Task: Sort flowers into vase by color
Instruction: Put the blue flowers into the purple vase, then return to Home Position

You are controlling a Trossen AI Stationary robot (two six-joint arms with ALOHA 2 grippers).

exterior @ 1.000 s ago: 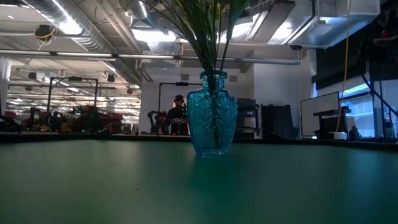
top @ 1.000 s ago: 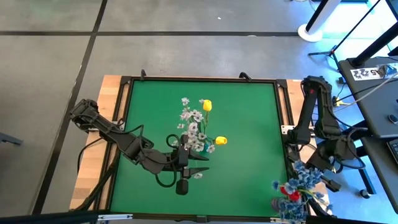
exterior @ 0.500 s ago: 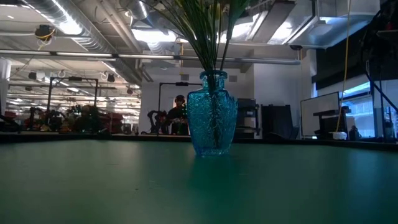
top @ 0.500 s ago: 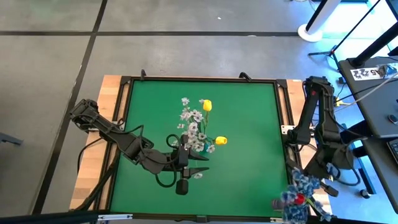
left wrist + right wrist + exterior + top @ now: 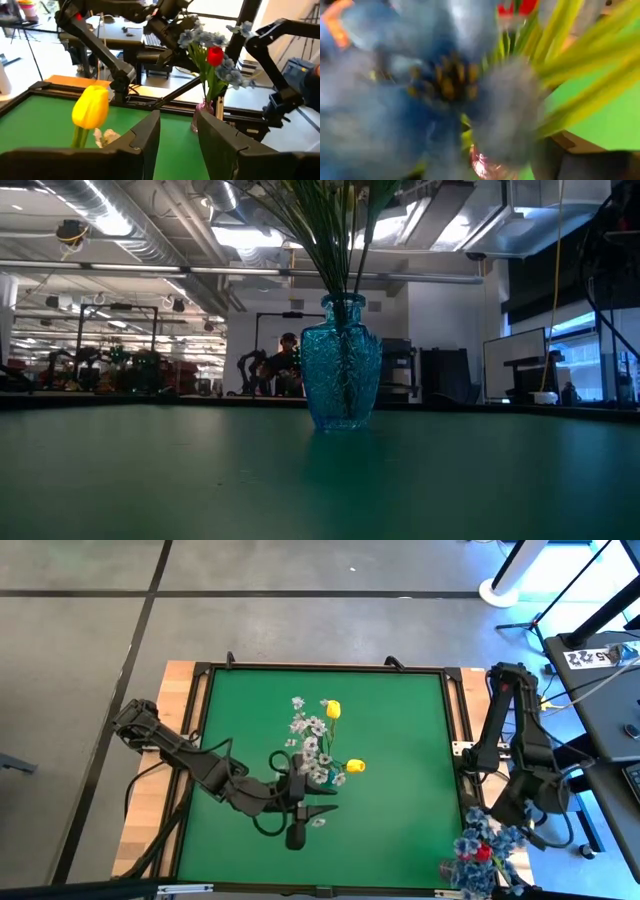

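Note:
A blue glass vase [image 5: 342, 365] stands mid-table and holds white sprigs [image 5: 310, 740] and yellow buds [image 5: 333, 709] by their stems [image 5: 335, 240]. My left gripper [image 5: 325, 803] hovers just near of that bunch, open and touching nothing. In its wrist view its fingers [image 5: 145, 142] frame a gap [image 5: 180, 145], with a yellow bud [image 5: 91, 106] beside them. A small pinkish vase [image 5: 202, 110] at the near right corner carries blue clusters [image 5: 485, 845] and a red bud [image 5: 482, 855]. My right arm [image 5: 530, 802] hangs over these blue flowers. Its wrist view is filled by a blurred blue blossom [image 5: 435, 80] and green stems [image 5: 580, 75].
A black frame [image 5: 455, 720] borders the green mat [image 5: 390, 740], with wooden strips outside it. Bare mat lies on the far, left and right sides of the blue vase. Beyond the table are desks, cables and other robot arms; a person [image 5: 288, 365] sits far behind the vase.
My right arm has swung a little toward the near edge and back. The blue-and-red bunch under it now sits slightly nearer the near edge than a second ago. The blue vase with its white and yellow flowers has stayed put.

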